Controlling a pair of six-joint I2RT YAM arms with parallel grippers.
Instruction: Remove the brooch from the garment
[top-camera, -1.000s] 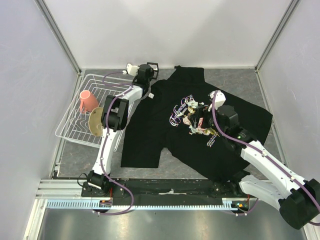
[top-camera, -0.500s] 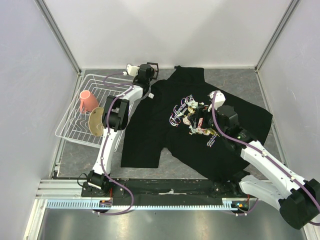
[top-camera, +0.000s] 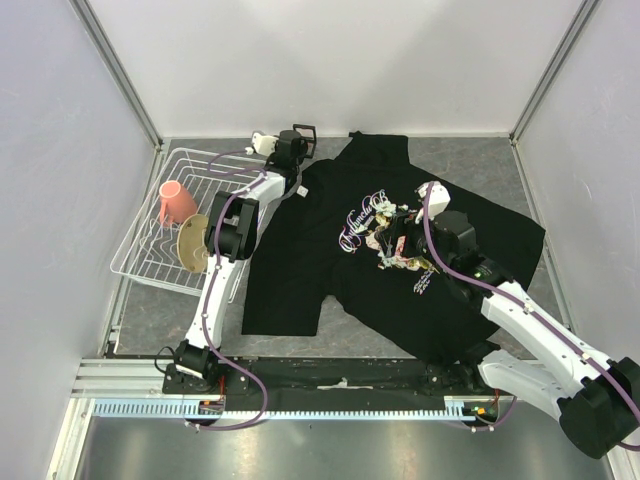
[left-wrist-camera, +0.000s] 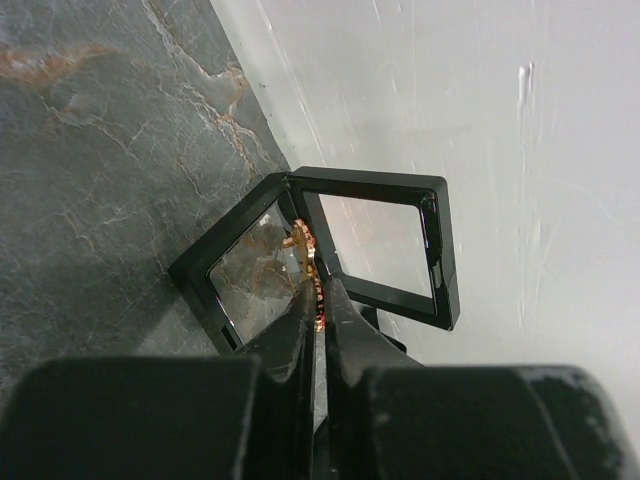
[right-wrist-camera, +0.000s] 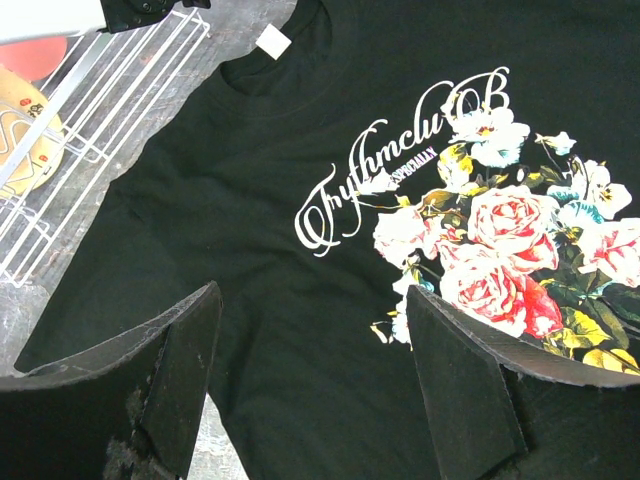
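Two arms reached to separate spots. The left gripper (left-wrist-camera: 318, 292) was pinched shut on the brooch (left-wrist-camera: 306, 258). Its red-orange leaf stuck out past the fingertips, just over an open black case (left-wrist-camera: 436, 250) by the far wall, off the garment (top-camera: 300, 270). The right gripper (right-wrist-camera: 312, 340) hung wide open and empty above the garment's rose print (right-wrist-camera: 500, 250). A wire rack (top-camera: 135, 250) holding a pink cup (top-camera: 176, 203) stood beside the left arm.

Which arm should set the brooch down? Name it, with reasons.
Left. Its jaws are shut on the brooch, right at the black case; the right arm's jaws gape empty over the shirt.
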